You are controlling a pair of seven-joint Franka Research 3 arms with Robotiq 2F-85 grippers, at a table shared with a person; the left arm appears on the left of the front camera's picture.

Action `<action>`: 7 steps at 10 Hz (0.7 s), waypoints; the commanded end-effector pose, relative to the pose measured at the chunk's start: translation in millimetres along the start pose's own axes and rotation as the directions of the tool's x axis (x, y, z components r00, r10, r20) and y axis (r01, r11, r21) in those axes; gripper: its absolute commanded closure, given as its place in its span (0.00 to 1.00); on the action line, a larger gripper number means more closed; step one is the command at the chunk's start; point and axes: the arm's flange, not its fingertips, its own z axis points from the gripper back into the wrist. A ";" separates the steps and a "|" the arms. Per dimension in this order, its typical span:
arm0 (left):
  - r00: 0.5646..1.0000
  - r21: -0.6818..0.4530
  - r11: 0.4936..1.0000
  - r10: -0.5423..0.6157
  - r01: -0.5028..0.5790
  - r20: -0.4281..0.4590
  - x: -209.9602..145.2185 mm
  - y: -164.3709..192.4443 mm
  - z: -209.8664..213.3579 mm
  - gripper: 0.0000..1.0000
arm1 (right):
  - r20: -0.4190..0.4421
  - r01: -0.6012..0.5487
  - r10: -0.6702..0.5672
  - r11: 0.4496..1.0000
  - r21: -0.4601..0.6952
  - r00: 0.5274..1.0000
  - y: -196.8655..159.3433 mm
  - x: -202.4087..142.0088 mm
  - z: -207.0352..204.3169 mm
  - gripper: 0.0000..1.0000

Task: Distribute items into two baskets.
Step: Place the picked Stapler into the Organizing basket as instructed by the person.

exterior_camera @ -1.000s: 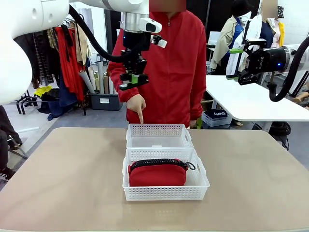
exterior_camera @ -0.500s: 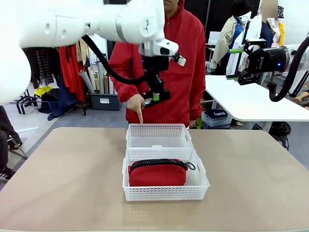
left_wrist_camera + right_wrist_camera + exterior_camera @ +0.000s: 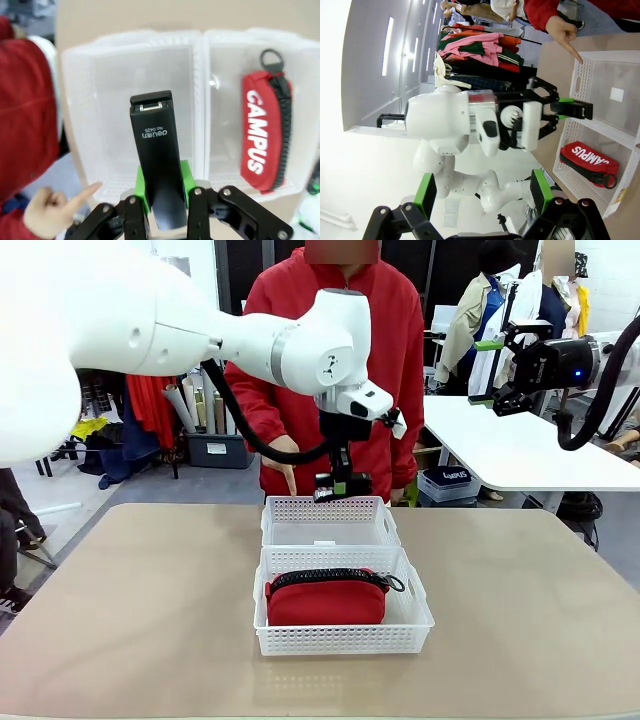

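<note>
The left arm reaches in over the middle of the beige desk [image 3: 150,610], its black left gripper [image 3: 337,490] with green pads pointing down just above the far rim of the farther of two shallow white plastic baskets with lattice sides [image 3: 328,523]. From its wrist I can see the left gripper clamped on a small black elongated stapler [image 3: 157,155], which sticks out past the green pads and hangs over that basket's bare inside [image 3: 120,85], not touching the floor of it as far as I can tell. A small white label lies on the bottom of the farther basket.

The nearer, slightly larger white lattice basket [image 3: 340,635] sits right against the first, their rims touching. Inside it lies a soft red fabric pouch [image 3: 325,600] with a black zipper along its top; white letters reading CAMPUS show on its side in the wrist views.

A person in a red jacket stands at the far side of the desk, one hand [image 3: 283,455] pointing a finger down at the far left corner of the farther basket.

The right gripper [image 3: 497,372] is held high off to the right, well away from the baskets, its green-padded fingers [image 3: 425,194] spread wide with nothing between them.
</note>
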 end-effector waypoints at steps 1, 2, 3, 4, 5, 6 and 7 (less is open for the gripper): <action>0.998 -0.016 0.998 -0.062 0.062 -0.017 -9.9 5.6 -1.2 1.00 | 0.001 -0.002 0.002 1.000 0.003 1.000 1.7 -1.6 0.2 0.00; 1.000 -0.072 0.997 -0.026 0.026 -0.004 -13.4 8.7 3.8 1.00 | 0.001 -0.002 0.002 1.000 0.003 1.000 1.7 -1.6 0.2 0.00; 0.999 -0.016 0.999 -0.035 0.035 -0.009 -0.6 -0.1 -8.5 1.00 | 0.001 -0.002 0.002 1.000 0.003 1.000 1.7 -1.6 0.2 0.00; 0.999 -0.016 0.999 -0.035 0.035 -0.009 -0.6 -0.1 -8.5 1.00 | 0.001 -0.002 0.002 1.000 0.003 1.000 1.7 -1.6 0.2 0.00; 0.999 -0.016 0.999 -0.035 0.035 -0.009 -0.6 -0.1 -8.5 1.00 | 0.001 -0.002 0.002 1.000 0.003 1.000 1.7 -1.6 0.2 0.00; 0.999 -0.016 0.999 -0.035 0.035 -0.009 -0.6 -0.1 -8.5 1.00 | 0.001 -0.002 0.002 1.000 0.003 1.000 1.7 -1.6 0.2 0.00; 0.999 -0.034 0.999 -0.042 0.041 -0.012 -0.4 0.7 -10.6 1.00 | 0.001 -0.002 0.002 1.000 0.003 1.000 1.7 -1.6 0.2 0.00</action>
